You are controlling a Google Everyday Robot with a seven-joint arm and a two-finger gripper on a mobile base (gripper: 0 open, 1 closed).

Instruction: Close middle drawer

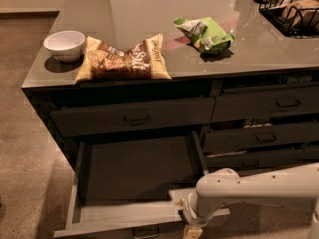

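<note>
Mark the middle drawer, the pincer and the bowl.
middle drawer [139, 171]: camera view, on its bare floor.
pincer [193, 231]: camera view, bottom edge, at the drawer front's right end, on its pale tip.
bowl [64, 45]: camera view, on its front rim.

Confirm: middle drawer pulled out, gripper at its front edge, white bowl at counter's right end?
One error: the camera view shows the white bowl at the counter's left end. The middle drawer is pulled out, with the gripper at its front edge.
</note>
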